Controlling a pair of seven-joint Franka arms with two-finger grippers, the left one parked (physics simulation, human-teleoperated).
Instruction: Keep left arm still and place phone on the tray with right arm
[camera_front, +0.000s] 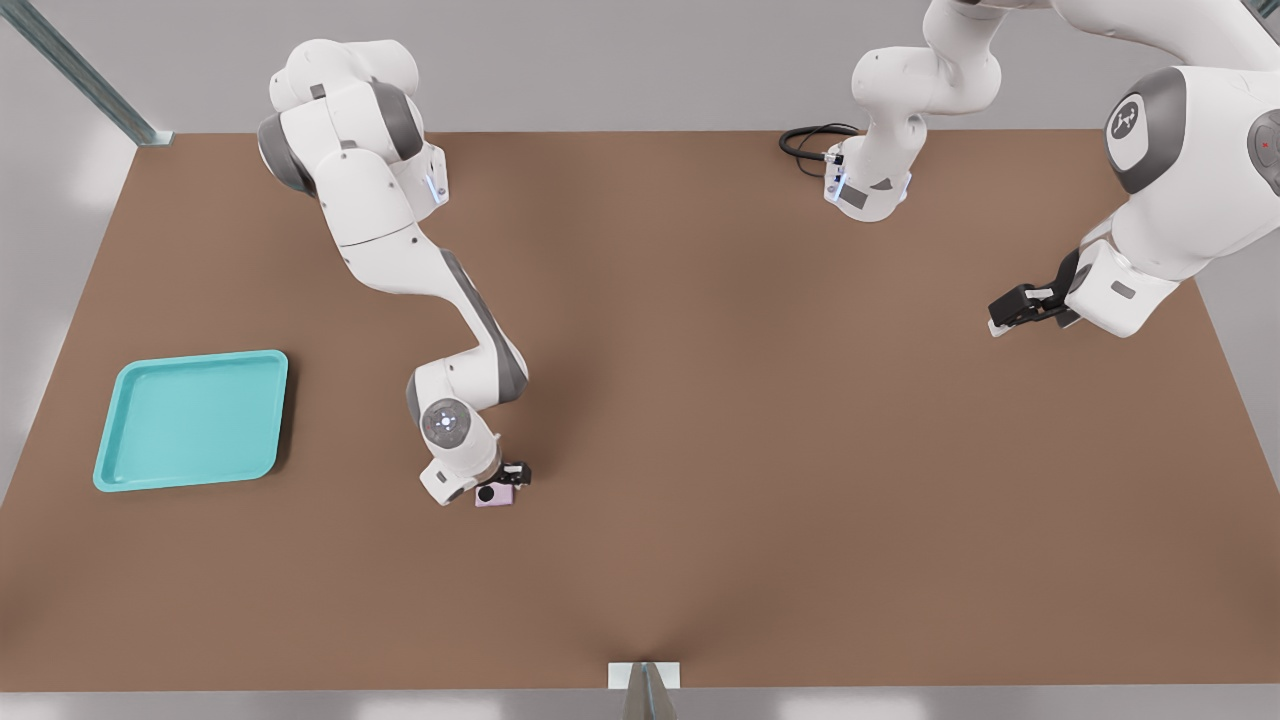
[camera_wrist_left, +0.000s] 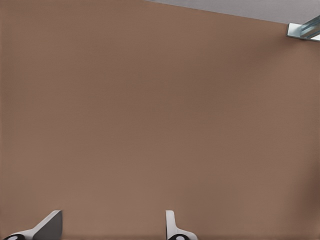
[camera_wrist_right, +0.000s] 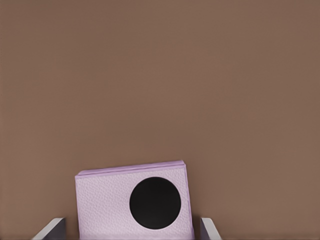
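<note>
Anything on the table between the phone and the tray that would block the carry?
Nothing visible. The gripper is down at the phone, a finger showing on either side of it in the right wrist view. The tray lies toward the front view's left, with only bare brown table between them.

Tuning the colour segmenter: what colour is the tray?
Turquoise: the shallow plastic tray, clearest in the front view. The gripper straddles the pale pink phone.

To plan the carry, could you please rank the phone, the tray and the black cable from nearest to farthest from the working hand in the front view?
From the hand:
1. Phone, right at it.
2. Tray, toward the front view's left.
3. Black cable, at the far edge.
</note>
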